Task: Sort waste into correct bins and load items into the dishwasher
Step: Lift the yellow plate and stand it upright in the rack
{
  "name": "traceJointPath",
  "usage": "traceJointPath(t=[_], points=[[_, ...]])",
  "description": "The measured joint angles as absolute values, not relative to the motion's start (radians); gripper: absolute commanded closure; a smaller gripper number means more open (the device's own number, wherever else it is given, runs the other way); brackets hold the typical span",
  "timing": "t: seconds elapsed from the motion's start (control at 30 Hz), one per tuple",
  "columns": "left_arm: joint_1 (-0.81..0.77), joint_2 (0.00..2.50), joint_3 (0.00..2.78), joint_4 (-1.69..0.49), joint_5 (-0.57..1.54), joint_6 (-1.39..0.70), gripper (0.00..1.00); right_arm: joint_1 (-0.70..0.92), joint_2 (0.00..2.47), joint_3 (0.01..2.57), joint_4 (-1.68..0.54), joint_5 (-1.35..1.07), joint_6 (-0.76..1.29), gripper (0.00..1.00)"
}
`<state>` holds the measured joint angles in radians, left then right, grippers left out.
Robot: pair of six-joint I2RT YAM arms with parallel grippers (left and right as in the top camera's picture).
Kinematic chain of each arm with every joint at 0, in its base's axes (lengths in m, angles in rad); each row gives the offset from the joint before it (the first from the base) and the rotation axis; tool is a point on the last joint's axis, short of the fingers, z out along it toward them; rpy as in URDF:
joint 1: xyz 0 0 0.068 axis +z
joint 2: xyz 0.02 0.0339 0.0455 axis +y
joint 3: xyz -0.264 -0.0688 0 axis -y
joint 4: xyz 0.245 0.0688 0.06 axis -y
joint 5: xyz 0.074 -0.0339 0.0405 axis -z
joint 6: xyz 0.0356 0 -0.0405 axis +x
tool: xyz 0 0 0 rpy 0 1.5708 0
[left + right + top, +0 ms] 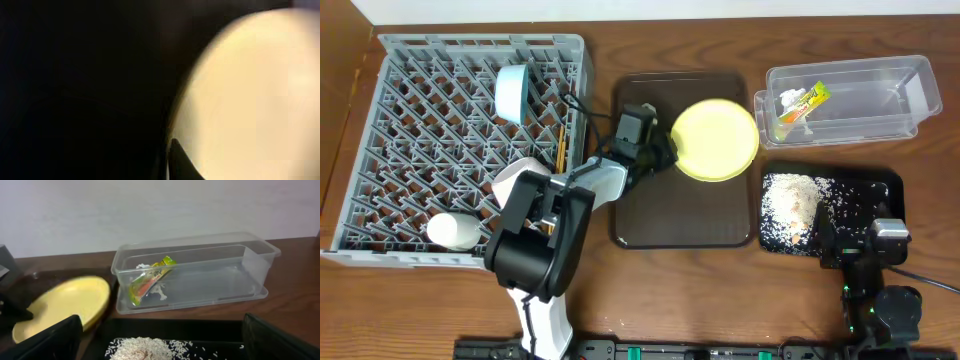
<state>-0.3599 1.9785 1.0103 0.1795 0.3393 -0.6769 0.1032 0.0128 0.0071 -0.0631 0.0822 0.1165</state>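
With the wrapper (pixel 802 103) laid in the tub (pixel 910 85), rice (pixel 790 205) in the black tray (pixel 880 185), and blue bowl (pixel 511 92), chopsticks (pixel 562 135) and white bowl (pixel 452 232) racked, the plate (pixel 715 138) is left, pinched by the left hand (pixel 665 150) over the brown tray (pixel 680 215), the right hand (pixel 162 330) spread.

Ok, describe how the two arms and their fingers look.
The left arm has white links between black rounded joints, with thin black cables looping near the wrist. The right arm is mostly black with a grey block on top and a black cable. Its fingers are broad, flat, black.
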Motion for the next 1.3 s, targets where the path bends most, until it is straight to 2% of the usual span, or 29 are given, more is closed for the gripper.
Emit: traceJointPath(t=[0.13, 0.33, 0.47, 0.7, 1.0, 1.3], points=[[-0.327, 1.906, 1.002, 0.057, 0.336, -0.601, 0.92, 0.103, 0.013, 0.007, -0.063, 0.082, 0.117, 0.01], [-0.255, 1.602, 0.992, -0.131, 0.250, -0.483, 0.92, 0.103, 0.012, 0.007, -0.063, 0.083, 0.117, 0.01], [-0.229, 1.369, 0.994, -0.256, 0.108, -0.386, 0.93, 0.103, 0.012, 0.007, -0.063, 0.083, 0.117, 0.01], [-0.216, 1.159, 0.994, -0.380, -0.266, -0.233, 0.93, 0.103, 0.013, 0.007, -0.063, 0.083, 0.117, 0.01], [-0.175, 1.112, 0.994, -0.423, -0.561, -0.167, 0.93, 0.103, 0.013, 0.007, -0.063, 0.082, 0.117, 0.01], [-0.051, 1.110, 0.994, -0.414, -0.644, -0.130, 0.93, 0.103, 0.013, 0.007, -0.063, 0.083, 0.117, 0.01]])
